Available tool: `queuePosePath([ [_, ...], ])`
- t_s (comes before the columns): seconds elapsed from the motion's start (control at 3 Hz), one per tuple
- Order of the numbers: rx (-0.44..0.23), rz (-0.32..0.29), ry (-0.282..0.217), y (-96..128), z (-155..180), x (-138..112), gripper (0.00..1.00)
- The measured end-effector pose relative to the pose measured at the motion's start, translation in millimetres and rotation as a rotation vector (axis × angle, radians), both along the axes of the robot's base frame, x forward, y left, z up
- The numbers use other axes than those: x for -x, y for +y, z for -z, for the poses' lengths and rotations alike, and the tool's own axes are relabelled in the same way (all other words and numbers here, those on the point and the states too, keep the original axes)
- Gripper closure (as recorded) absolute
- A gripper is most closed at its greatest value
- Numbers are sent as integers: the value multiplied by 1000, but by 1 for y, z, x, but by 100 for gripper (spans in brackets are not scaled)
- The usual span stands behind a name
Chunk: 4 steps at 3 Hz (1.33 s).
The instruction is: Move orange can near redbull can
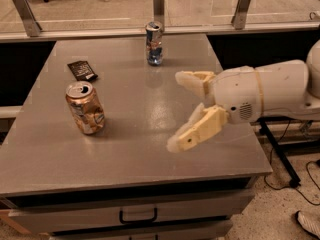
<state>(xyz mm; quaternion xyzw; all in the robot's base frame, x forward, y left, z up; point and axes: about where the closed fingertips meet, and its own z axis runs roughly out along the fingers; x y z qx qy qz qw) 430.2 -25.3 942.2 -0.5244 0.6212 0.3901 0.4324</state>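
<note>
Orange can [85,108] stands upright on the table [140,154], well apart from the jaws and straight ahead of the fingertips. Gripper [176,111] hovers above the table, jaws spread wide, empty.

Redbull can [154,43] stands beyond the upper finger, near the far edge. Black packet [82,70] lies past the orange can.

Risks:
- A finger clipping the orange can on approach would likely tip or roll it.
- The slim redbull can would topple easily if crowded at set-down.

Unclear: arm cut off at the frame edge; can's fill unknown; packet print unreadable.
</note>
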Motion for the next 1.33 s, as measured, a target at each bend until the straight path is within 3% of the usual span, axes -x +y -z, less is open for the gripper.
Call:
queuePosePath([
  [0.33,-46,52,-24,32,8,-13,0],
  [0.67,-37,92,-108,67,13,-26,0],
  [1.0,5,100,-170,96,26,-40,0],
  [1.33,-11,56,-175,130,39,-53,0],
])
